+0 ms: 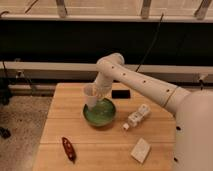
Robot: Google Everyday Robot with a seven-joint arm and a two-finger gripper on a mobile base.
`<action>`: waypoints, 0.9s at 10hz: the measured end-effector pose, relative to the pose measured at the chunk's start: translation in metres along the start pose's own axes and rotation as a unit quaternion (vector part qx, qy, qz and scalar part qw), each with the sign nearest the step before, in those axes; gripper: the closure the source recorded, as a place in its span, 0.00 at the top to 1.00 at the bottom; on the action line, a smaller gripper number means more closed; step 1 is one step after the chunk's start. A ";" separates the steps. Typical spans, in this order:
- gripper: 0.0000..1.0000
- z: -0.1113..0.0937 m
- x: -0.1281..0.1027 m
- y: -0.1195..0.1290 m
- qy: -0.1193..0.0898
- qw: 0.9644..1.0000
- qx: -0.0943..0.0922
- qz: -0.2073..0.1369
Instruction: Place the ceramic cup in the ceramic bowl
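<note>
The ceramic bowl [100,114], round and green, sits on the wooden table [55,120] near its middle. The ceramic cup [91,95], small and cream-white, hangs tilted just above the bowl's left rim. My gripper [100,92] is at the cup, reaching down from the white arm [135,80], and holds the cup over the bowl's left edge.
A white bottle [136,117] lies right of the bowl. A white block [140,150] lies at the front right. A red object [68,148] lies at the front left. A small black object [120,93] sits behind the bowl. A dark wall and rail run behind the table.
</note>
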 end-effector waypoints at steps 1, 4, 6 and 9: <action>0.00 0.001 0.000 0.000 -0.001 1.000 0.000 0.000; 0.00 0.002 0.002 0.007 -0.002 1.000 0.001 0.006; 0.00 0.003 0.002 0.010 -0.003 1.000 0.000 0.006; 0.00 0.005 0.003 0.013 -0.005 1.000 0.000 0.009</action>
